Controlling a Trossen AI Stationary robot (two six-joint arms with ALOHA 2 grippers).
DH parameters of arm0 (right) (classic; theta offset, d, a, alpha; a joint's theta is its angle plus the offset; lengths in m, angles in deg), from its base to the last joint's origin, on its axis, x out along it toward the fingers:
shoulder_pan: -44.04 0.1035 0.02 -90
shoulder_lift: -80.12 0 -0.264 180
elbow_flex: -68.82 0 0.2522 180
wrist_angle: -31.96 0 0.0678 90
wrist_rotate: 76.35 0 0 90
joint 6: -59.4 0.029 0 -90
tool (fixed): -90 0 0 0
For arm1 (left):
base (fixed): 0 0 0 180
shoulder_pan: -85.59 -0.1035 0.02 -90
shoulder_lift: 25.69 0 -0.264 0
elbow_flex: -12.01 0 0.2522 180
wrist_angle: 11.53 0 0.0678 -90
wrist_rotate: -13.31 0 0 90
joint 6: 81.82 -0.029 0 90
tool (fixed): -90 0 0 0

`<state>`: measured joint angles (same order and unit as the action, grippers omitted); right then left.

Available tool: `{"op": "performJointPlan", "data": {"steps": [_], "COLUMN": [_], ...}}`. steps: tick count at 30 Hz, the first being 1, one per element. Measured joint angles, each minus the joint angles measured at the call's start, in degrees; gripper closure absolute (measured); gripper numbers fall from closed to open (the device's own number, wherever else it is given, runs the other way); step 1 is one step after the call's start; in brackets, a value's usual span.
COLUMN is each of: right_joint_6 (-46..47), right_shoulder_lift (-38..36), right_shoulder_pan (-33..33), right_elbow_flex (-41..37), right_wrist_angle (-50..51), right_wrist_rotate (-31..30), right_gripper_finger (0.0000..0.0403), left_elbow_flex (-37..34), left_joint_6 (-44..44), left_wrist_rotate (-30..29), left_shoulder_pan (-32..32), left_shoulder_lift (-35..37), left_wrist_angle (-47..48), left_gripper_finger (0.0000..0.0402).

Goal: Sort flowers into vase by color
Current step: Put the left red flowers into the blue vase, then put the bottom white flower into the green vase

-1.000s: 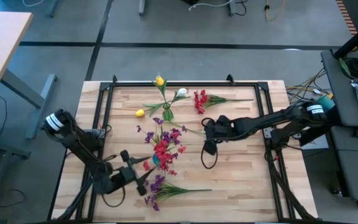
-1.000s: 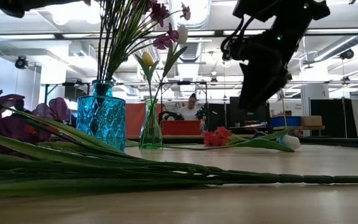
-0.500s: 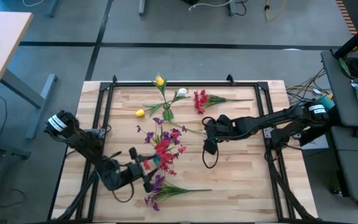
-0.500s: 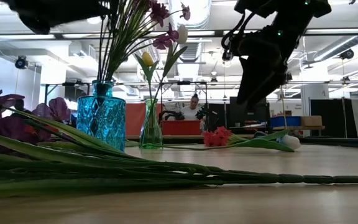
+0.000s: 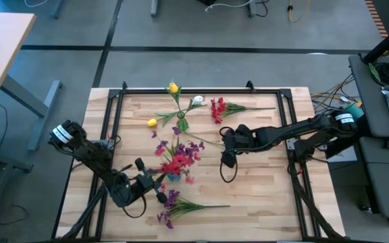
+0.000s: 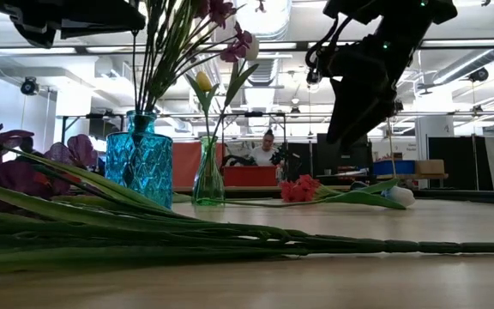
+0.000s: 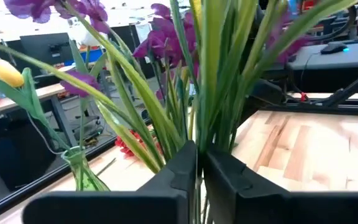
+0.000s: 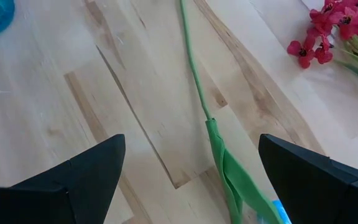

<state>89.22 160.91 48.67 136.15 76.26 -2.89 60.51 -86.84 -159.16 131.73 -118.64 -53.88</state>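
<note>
Left gripper (image 5: 155, 187) clenched on stems of the red and purple flowers (image 5: 176, 156) standing in the blue vase (image 6: 145, 166), mid-table. Right gripper (image 5: 225, 156) hovers right of it, fingers spread, grasping nothing. Purple bunch (image 5: 181, 208) lies at near edge.

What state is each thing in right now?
left gripper: shut on bunch stem
right gripper: open, above loose stem
blue vase: upright, holding red and purple flowers
green vase: upright, holding yellow and white buds
red cluster: lying on table
purple cluster: lying on table
loose stem: lying on table
</note>
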Motion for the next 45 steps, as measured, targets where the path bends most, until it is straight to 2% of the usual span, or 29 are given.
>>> {"op": "performJointPlan", "data": {"steps": [6,12,20,23,29,34,37,41,45], "right_joint_6": [-0.3,-1.9,-7.9,-12.8,-18.5,-19.6,-21.5,-24.1,-28.8], "right_shoulder_lift": [0.0,0.0,0.3,1.1,5.5,11.4,13.2,12.5,8.7], "right_shoulder_pan": [0.0,-0.3,-3.6,-5.5,-8.8,-9.4,-8.9,-7.1,-4.5], "right_elbow_flex": [0.0,0.0,-0.3,-1.0,-3.3,-4.1,-4.0,-3.9,-4.5], "right_wrist_angle": [0.0,0.9,1.1,0.9,0.6,0.2,0.6,4.2,14.9], "right_wrist_rotate": [0.0,0.7,4.0,5.7,6.5,6.4,8.5,10.4,12.8], "right_gripper_finger": [0.0042,0.0042,0.0051,0.0072,0.0115,0.0153,0.0186,0.0235,0.0278], "left_elbow_flex": [-0.4,-0.7,-1.8,-4.9,-15.0,-20.4,-21.7,-21.7,-21.7], "left_joint_6": [1.7,2.2,3.8,8.0,19.4,23.6,24.7,24.7,24.7], "left_wrist_rotate": [-7.5,-3.8,-3.9,-2.7,11.2,11.4,11.4,11.5,11.4], "left_shoulder_pan": [2.1,3.8,7.6,8.8,8.6,9.4,9.5,9.6,9.6], "left_shoulder_lift": [0.0,1.2,4.0,7.1,13.3,18.9,20.8,21.3,20.5], "left_wrist_angle": [0.0,-0.2,-0.2,-0.3,0.2,0.1,0.2,0.2,0.7], "left_gripper_finger": [0.0382,0.0366,0.0319,0.0314,0.0325,0.0326,0.0326,0.0326,0.0326]}}
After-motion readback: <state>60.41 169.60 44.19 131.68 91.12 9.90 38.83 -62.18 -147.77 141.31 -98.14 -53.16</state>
